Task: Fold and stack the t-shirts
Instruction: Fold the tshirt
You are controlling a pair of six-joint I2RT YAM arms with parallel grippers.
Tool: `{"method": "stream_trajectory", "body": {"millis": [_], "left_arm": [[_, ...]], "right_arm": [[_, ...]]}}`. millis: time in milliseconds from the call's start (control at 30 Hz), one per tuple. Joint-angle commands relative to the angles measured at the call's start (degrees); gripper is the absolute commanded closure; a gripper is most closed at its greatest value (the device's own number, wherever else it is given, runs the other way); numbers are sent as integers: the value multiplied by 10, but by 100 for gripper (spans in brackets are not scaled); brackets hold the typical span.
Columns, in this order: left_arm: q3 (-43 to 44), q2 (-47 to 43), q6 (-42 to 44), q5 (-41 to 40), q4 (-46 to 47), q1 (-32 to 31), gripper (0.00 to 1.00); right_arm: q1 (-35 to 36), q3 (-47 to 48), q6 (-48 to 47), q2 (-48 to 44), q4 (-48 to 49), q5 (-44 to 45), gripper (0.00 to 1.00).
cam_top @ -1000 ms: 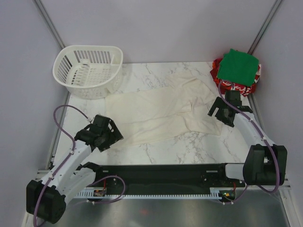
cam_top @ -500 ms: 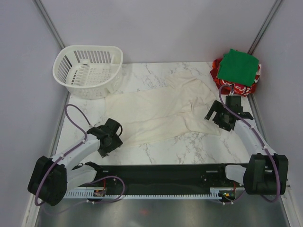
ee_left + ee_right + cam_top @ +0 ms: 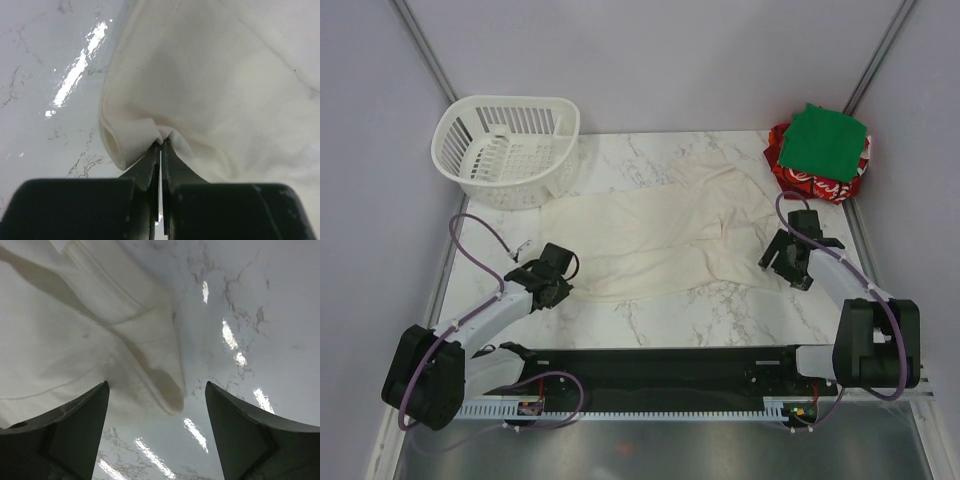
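Cream cotton covers the middle of the marble desk: the cream t-shirt lies spread and rumpled, its long side running from the left edge toward the right edge. At the far right corner the green t-shirt sits folded on the red t-shirt. The white lettering along the red one's near border is too small to read, and no label or brand shows on the other two. A white slotted basket stands at the far left corner.

The left arm stretches low from its base at the near left corner, forearm slanting toward the far right, a purple cable looping over it. The left claw is clenched on the near left hem of the cream t-shirt. In the wrist view its fingers meet with a puckered fold of cloth pinched between the tips.

The right arm rises from the near right corner and bends inward. The right claw points down near the right edge, over the shirt's near right corner. It is released: its two fingers stand wide apart, the cloth's corner and bare marble showing between them, neither tip on the fabric.
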Motion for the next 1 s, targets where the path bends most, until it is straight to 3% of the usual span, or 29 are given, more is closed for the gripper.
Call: {"method": "stream_trajectory", "body": {"millis": [0,100,267,467,567,800,967], "left_arm": [[2,7,25,-25,49,12,98],[-7,-3,32,-15,54,18,98],[-11,-17,44,-9,60,33,98],[-10,-21,67,17,61,67,98],[-11,-33,78,25,61,81,98],[-7,-65,96,34,2,106,98],[-4,-82,94,61,-15,120,98]], "right_arm": [[2,-32,22,22,35,16,16],[1,-33,27,22,50,41,35],[-1,-15,17,57,68,66,45],[-4,-23,10,108,127,57,73],[-7,-25,9,131,155,51,99],[-52,-12,18,135,132,83,100],[-82,-51,35,45,104,107,100]]}}
